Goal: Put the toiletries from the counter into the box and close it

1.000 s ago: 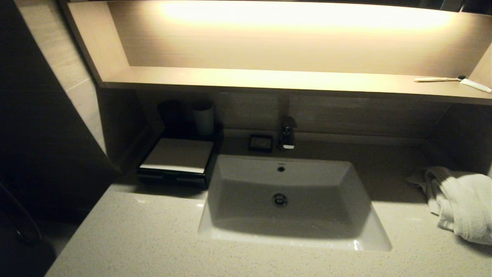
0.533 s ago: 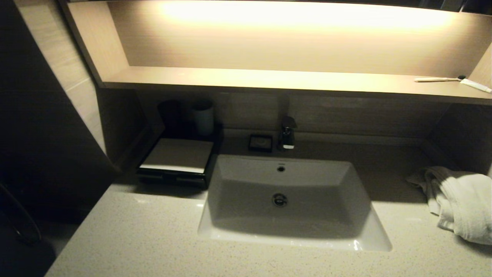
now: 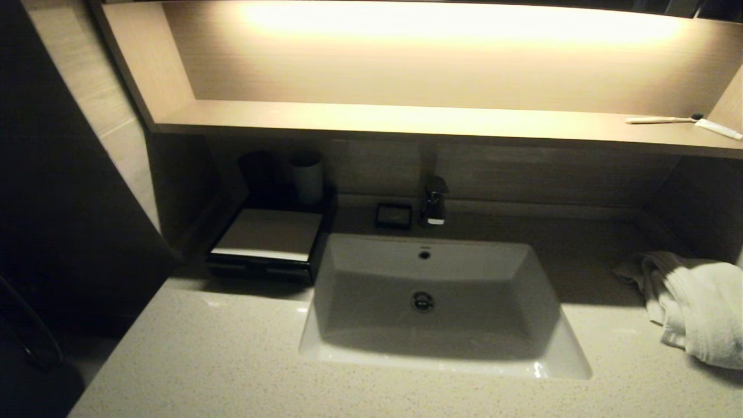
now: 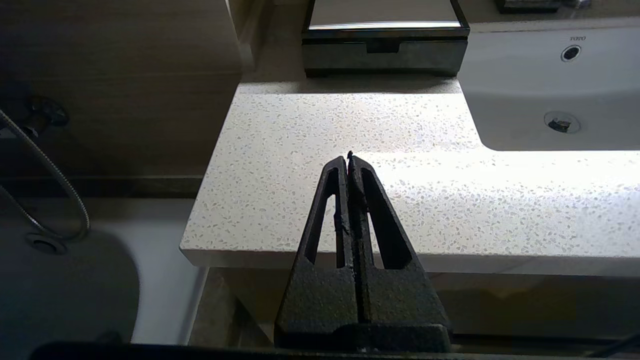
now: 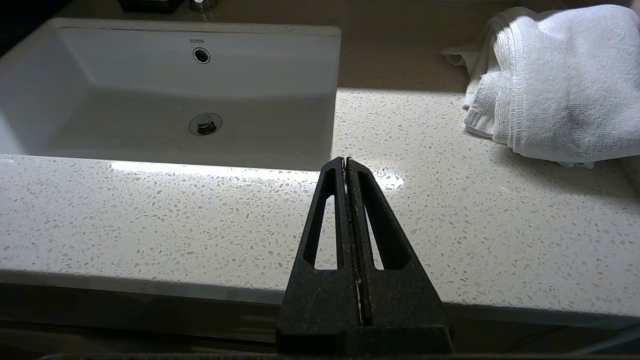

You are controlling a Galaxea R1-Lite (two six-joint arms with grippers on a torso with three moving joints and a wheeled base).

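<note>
The black box (image 3: pixel 264 255) with its pale cream top panel stands at the back left of the speckled counter (image 3: pixel 191 354), beside the white basin (image 3: pixel 551 348). Its drawer front sits flush in the left wrist view (image 4: pixel 385 52). No wrapped toiletries show on the counter in any view. My left gripper (image 4: pixel 348 159) is shut and empty, held over the counter's front left edge. My right gripper (image 5: pixel 346 161) is shut and empty, over the counter's front edge to the right of the basin (image 5: pixel 30 90). Neither gripper shows in the head view.
A white towel (image 3: pixel 696 307) lies crumpled at the right of the counter; it also shows in the right wrist view (image 5: pixel 550 85). A tap (image 3: pixel 434 200), a small black square dish (image 3: pixel 393 215) and a pale cup (image 3: pixel 307 177) stand at the back. A toothbrush (image 3: pixel 662 119) and tube lie on the lit shelf.
</note>
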